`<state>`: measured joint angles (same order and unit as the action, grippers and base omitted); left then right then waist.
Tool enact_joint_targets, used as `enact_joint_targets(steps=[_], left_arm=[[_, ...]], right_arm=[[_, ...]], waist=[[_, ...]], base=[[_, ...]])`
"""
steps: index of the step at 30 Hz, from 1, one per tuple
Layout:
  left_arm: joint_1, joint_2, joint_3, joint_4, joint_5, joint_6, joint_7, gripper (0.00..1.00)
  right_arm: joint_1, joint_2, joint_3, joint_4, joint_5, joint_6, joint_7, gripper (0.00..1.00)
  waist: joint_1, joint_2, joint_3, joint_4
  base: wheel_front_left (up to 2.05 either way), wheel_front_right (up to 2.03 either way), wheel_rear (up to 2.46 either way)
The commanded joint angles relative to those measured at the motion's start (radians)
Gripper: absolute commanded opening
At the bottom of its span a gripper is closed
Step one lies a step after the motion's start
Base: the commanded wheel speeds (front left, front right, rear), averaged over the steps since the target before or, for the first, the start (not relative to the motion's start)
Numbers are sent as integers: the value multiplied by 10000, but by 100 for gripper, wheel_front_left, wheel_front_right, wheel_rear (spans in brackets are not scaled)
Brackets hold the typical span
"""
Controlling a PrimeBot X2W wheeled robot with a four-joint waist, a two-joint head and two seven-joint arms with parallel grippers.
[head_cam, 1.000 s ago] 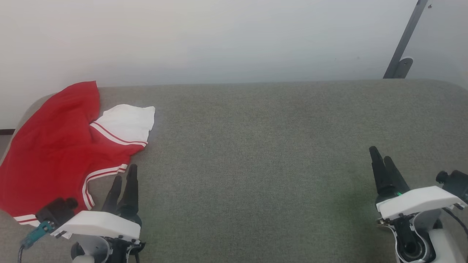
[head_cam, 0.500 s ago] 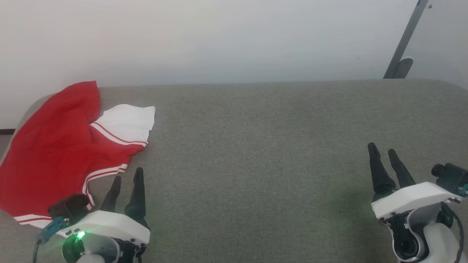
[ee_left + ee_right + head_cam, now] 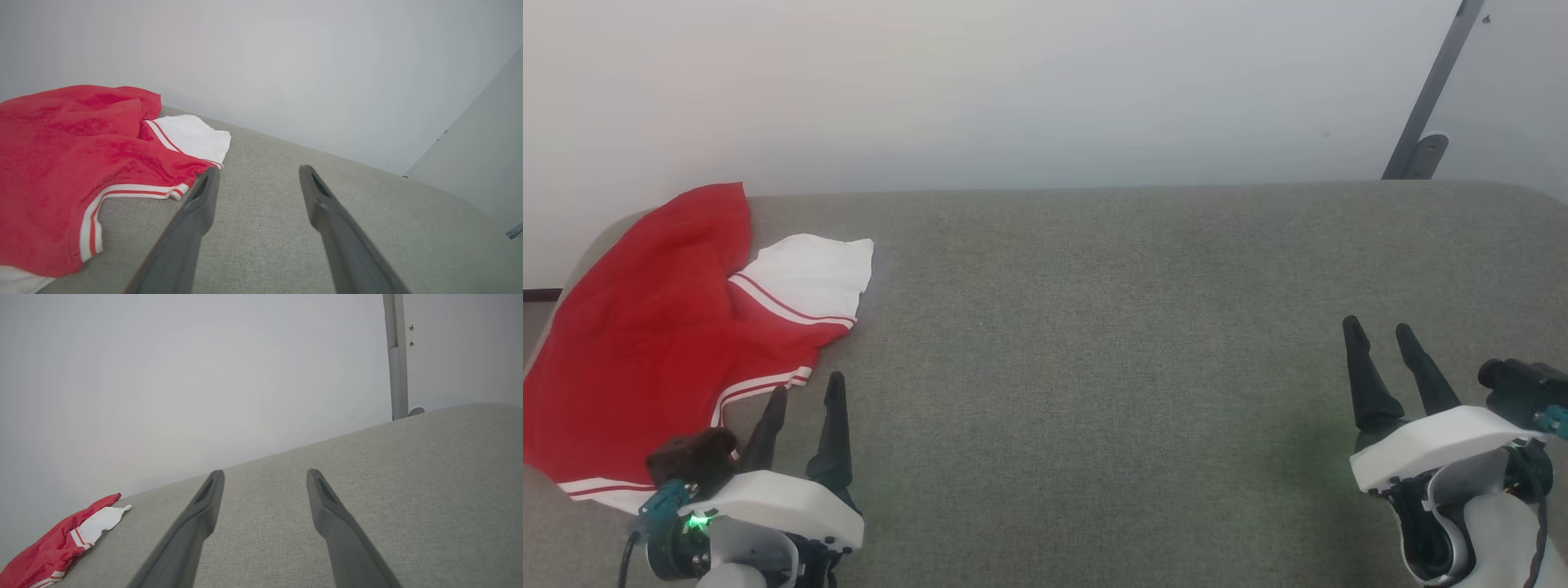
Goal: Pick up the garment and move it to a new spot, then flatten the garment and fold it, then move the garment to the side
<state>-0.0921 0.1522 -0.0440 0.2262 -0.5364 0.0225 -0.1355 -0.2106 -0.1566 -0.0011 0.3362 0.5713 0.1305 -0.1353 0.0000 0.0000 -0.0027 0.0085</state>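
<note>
The garment [image 3: 645,335], a bright red T-shirt with a white sleeve and striped trim, lies crumpled at the far left of the grey-green cushioned surface [image 3: 1094,327]. In the left wrist view the garment [image 3: 73,163] spreads to the left of the fingers, its striped hem just beside the left finger. My left gripper [image 3: 805,390] stands open just right of the hem, holding nothing; the left wrist view shows this gripper [image 3: 256,172] over bare fabric surface. My right gripper [image 3: 1378,331] is open at the lower right, far from the garment [image 3: 61,543]. The right gripper [image 3: 265,475] is empty.
A pale wall runs behind the cushioned surface. A grey metal post [image 3: 1429,98] with a foot bracket leans at the back right. The surface's rounded left edge [image 3: 572,261] lies under the garment. Wide bare room stretches between the two grippers.
Both grippers have kept their fingers open. The left gripper has turned in place; the camera has nudged a little.
</note>
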Motion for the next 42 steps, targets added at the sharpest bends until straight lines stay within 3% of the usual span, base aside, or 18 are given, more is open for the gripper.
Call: enact_joint_targets(steps=[1, 42], left_arm=[[-259, 99, -33, -112, 371, 86, -134, 100], [-130, -78, -75, 303, 3804, 84, -1033, 100]], right_arm=[[-275, -97, 35, -10, -303, 2, -132, 100], [0, 190, -803, -201, -3366, 2, -1037, 100]], waist=[[0, 0, 1, 6], [0, 0, 27, 78]], base=[[0, 0, 0], [0, 0, 0]])
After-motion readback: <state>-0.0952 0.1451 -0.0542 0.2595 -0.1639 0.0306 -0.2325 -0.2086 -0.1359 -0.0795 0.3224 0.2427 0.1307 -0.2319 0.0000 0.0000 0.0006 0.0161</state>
